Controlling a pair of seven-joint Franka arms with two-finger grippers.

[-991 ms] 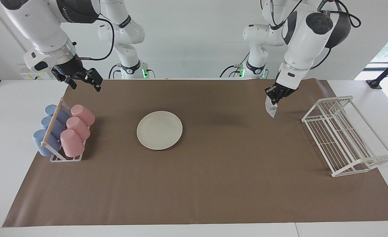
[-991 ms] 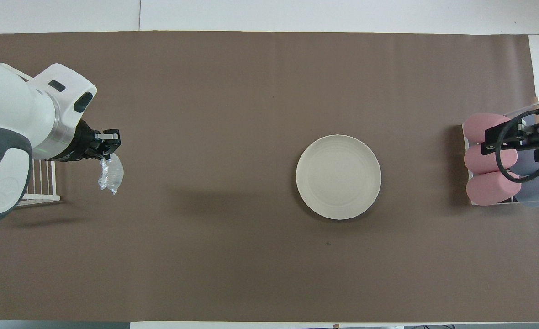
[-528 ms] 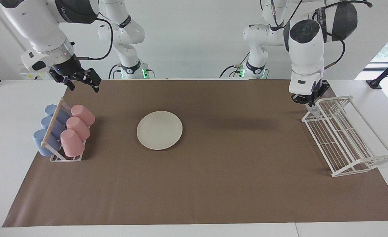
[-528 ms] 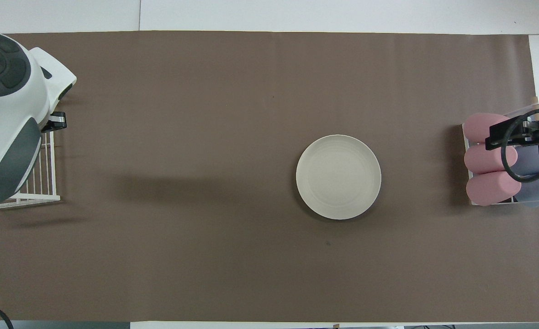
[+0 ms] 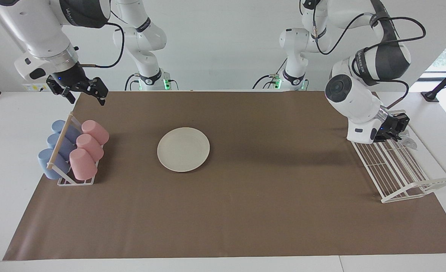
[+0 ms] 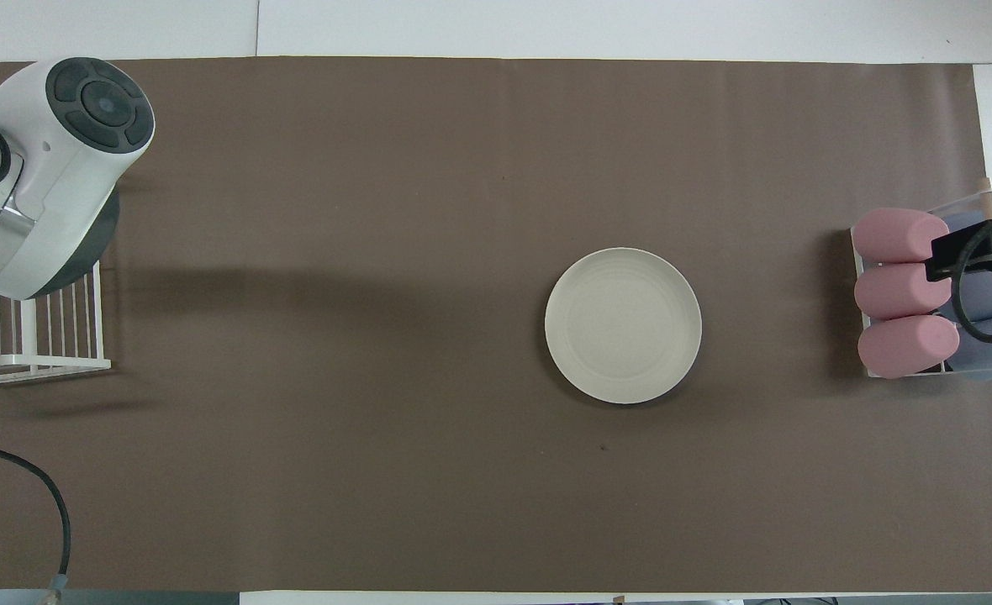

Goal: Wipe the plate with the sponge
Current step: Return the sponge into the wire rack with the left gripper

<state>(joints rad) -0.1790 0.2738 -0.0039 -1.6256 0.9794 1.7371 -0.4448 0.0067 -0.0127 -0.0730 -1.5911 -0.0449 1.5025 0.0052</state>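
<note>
Facing view: plate [image 5: 183, 149] flat on the brown mat [image 5: 245, 211], bare, between the cup rack [image 5: 73, 151] and the wire rack [image 5: 395, 162]. Left gripper [image 5: 397, 130] over the wire rack, fingers pinched on a piece of clear plastic, which pokes out over the rack's bars. Right gripper [image 5: 80, 88] in the air above the cup rack, fingers spread, holding nothing.

Overhead view: plate [image 6: 623, 325] alone mid-mat. Left gripper and clear plastic hidden under the arm. Right gripper [image 6: 988, 256] over the cups.

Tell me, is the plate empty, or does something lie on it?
Empty. The plate lies flat on the brown mat with its whole face bare in both views; the clear plastic is at the left gripper, over the white rack.
</note>
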